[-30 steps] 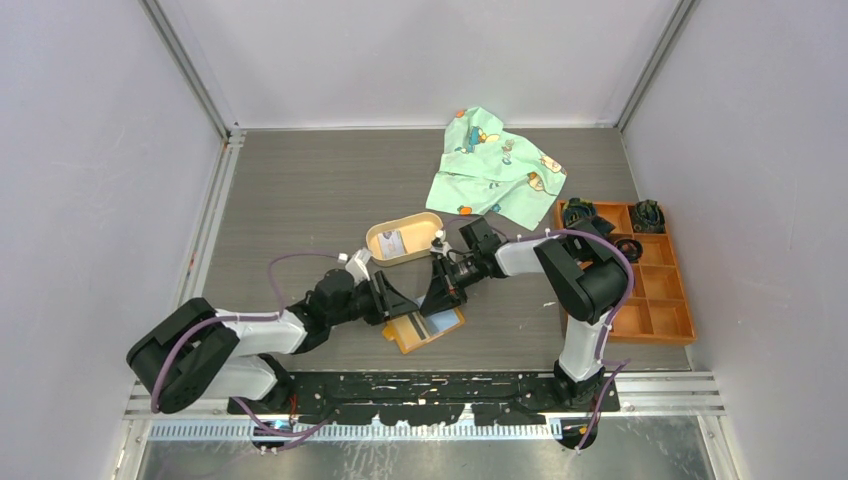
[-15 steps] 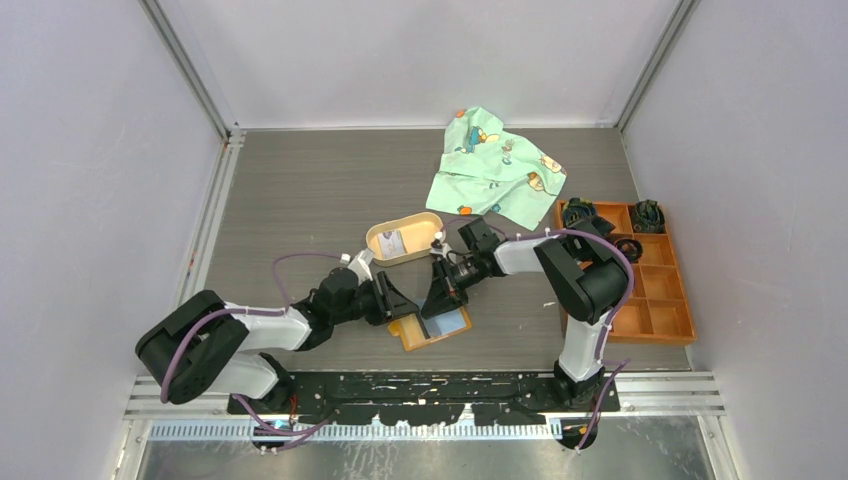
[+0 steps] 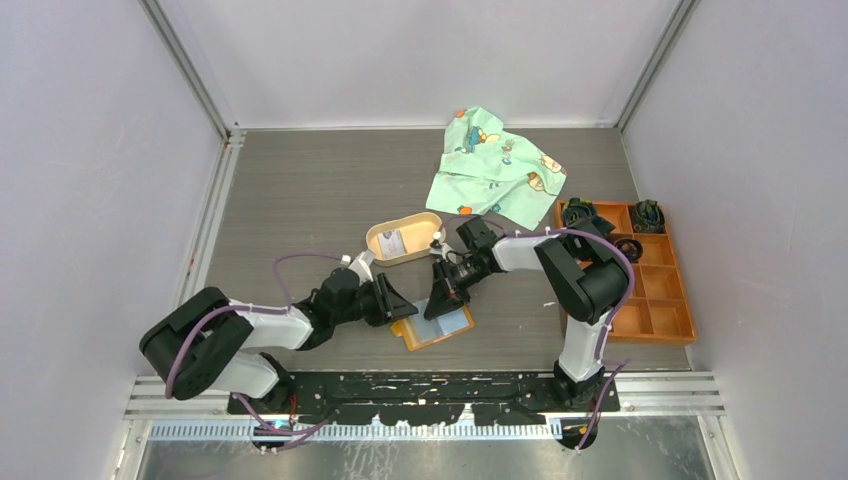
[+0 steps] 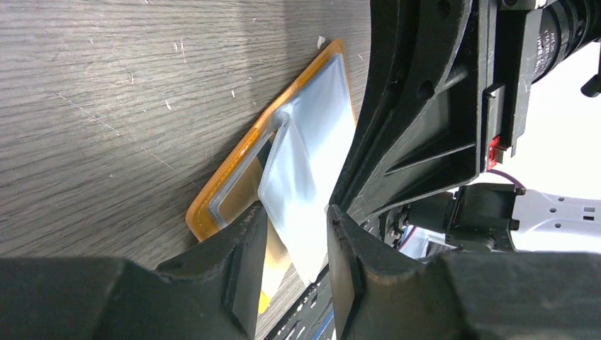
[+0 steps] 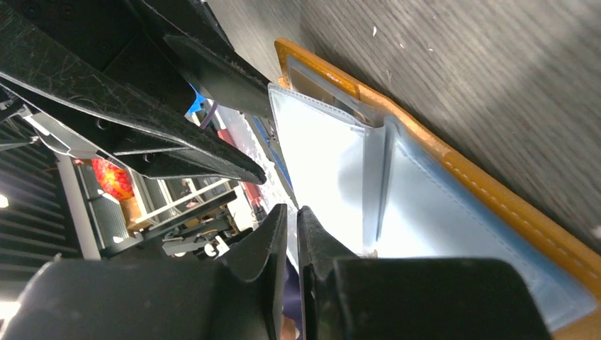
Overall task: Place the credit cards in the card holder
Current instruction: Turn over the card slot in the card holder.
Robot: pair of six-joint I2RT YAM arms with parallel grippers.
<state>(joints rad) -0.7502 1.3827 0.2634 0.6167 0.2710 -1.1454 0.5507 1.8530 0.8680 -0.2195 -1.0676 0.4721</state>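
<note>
1. Left jaws stand partly apart: the left gripper (image 4: 294,216) straddles a clear pocket leaf (image 4: 312,156) of the card holder (image 3: 447,327).
2. Only a thin slit shows between the fingers of the right gripper (image 5: 289,219), whose tips are at the pale leaf; I cannot tell whether it pinches anything.
3. The card holder lies open and flat near the worktop's near edge, about mid-width.
4. 1 credit card (image 3: 392,241) lies in the oval tan tray (image 3: 418,228), just beyond the card holder.
5. A green printed cloth (image 3: 495,170) sits near the far edge, and an orange compartment box (image 3: 665,315) sits along the right edge.
</note>
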